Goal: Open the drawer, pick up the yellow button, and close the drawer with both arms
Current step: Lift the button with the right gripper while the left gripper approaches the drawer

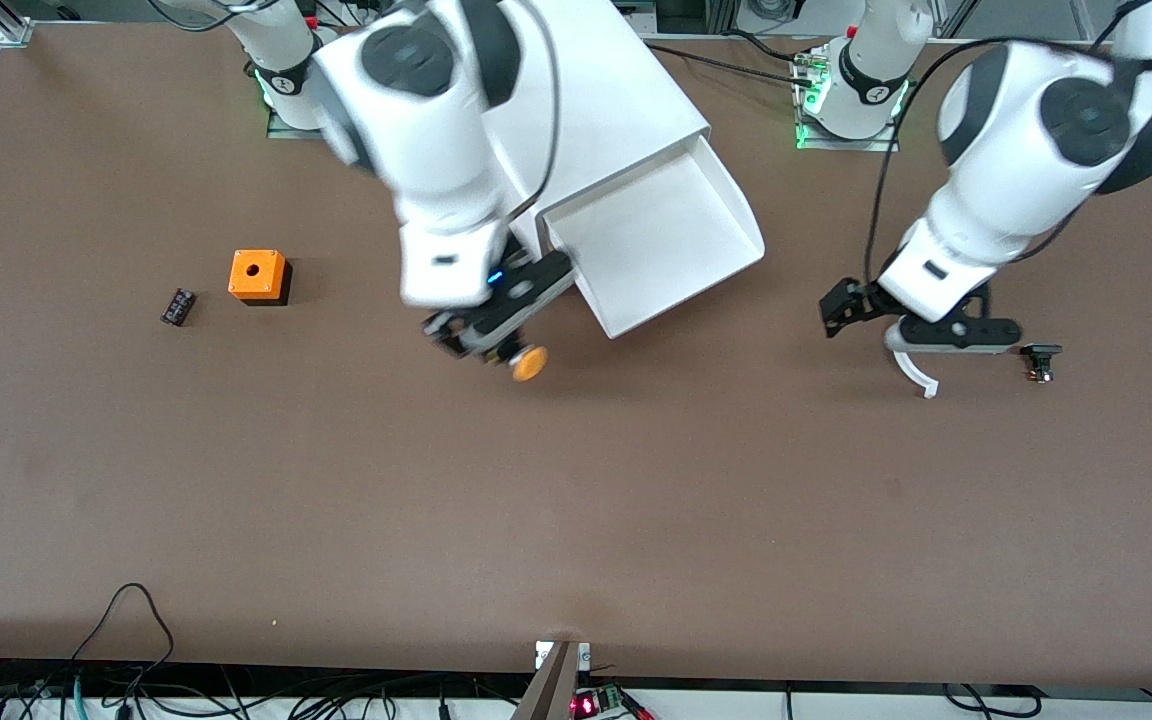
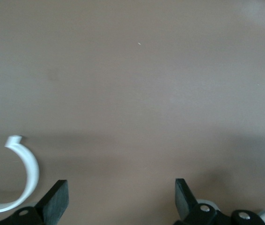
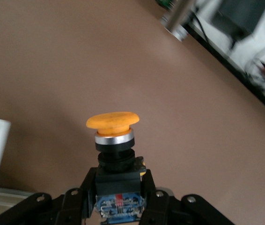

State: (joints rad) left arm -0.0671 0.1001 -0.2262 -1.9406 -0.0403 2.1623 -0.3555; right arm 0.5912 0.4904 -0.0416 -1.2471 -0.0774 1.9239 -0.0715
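My right pincer (image 1: 488,336) grips the button (image 1: 527,362) by its body over the counter (image 1: 576,500) just beside the pulled-out drawer (image 1: 658,238), while my left pincer (image 1: 921,335) moves with fingers spread above bare counter.

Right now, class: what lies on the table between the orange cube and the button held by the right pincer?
Nothing: between the orange cube and the button in the right pincer, the front view shows only bare brown table.
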